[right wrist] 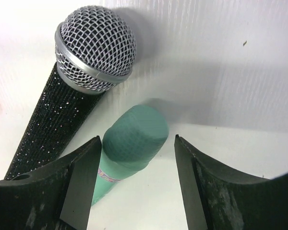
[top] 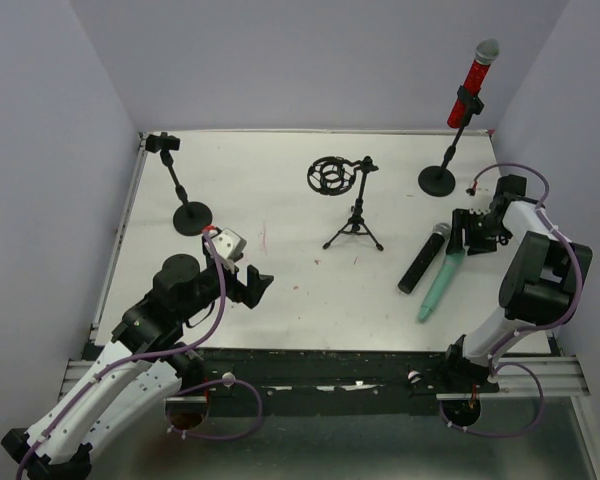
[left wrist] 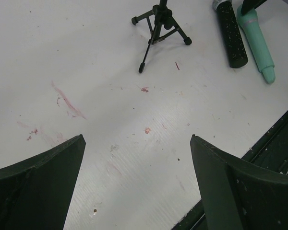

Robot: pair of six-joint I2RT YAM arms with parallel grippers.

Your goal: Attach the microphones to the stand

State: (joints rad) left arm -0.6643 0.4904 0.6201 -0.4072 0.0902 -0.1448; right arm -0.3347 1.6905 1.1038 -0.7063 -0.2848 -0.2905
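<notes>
The red microphone sits clipped in the tall stand at the back right. The black microphone and the mint-green microphone lie side by side on the table at the right. My right gripper is open, its jaws on either side of the green microphone's head without touching it; the black microphone's grey mesh head lies just beyond. My left gripper is open and empty over the table at the left. An empty clip stand is at the back left.
A small tripod carrying a round shock mount stands in the middle of the table; its legs show in the left wrist view. The black front rail runs along the near edge. Grey walls enclose the table.
</notes>
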